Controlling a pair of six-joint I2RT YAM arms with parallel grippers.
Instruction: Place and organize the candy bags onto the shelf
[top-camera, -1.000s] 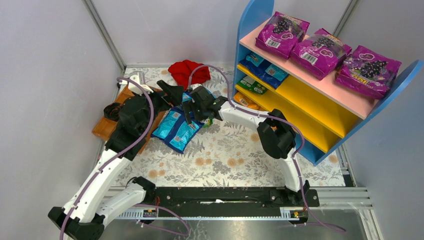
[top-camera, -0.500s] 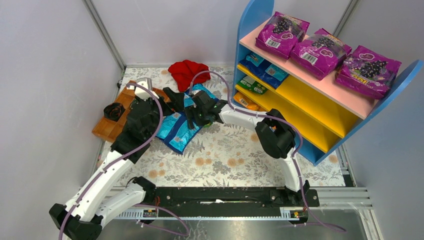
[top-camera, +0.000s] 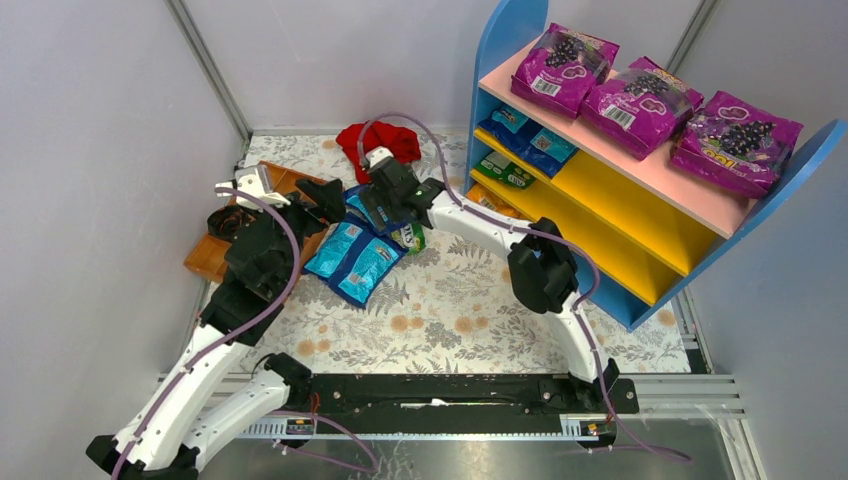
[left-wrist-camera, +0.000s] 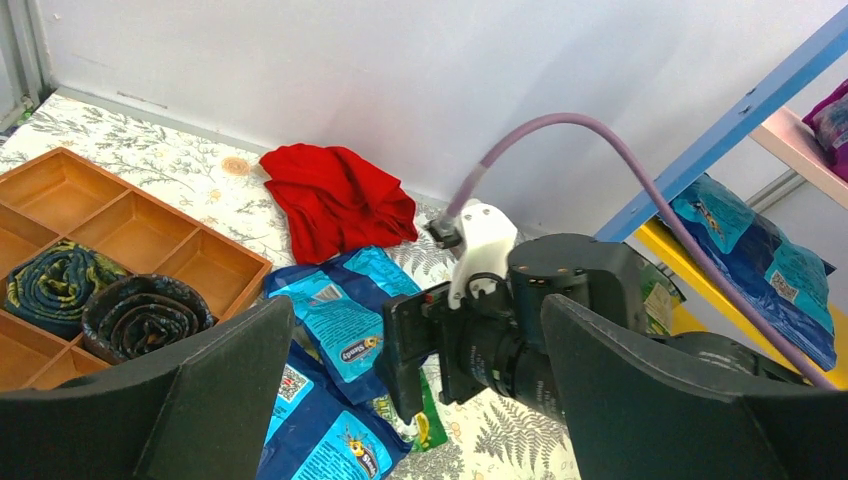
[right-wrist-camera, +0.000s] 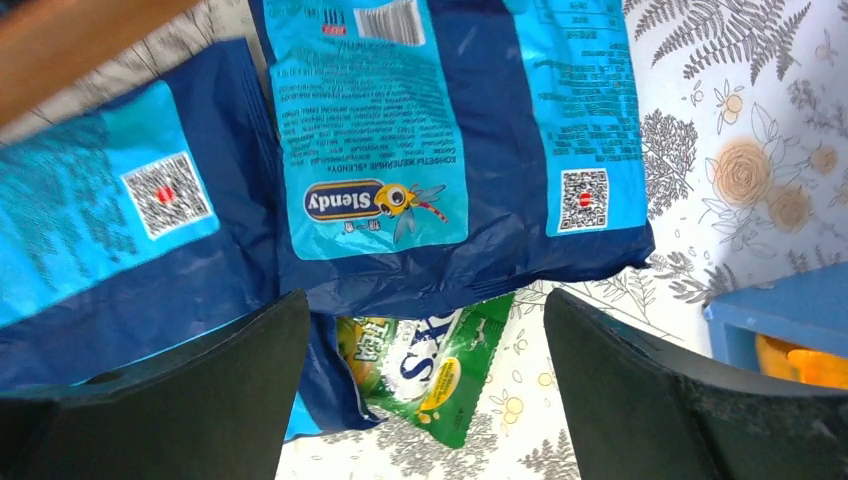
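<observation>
Though partly under blue bags (right-wrist-camera: 420, 150), green bag (right-wrist-camera: 432, 368) visible

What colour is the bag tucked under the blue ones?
Green bag, clearest in the right wrist view.

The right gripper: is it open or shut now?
Open. In the right wrist view, the right gripper has its fingers far apart, above a blue candy bag and a green candy bag, gripping neither.
</observation>
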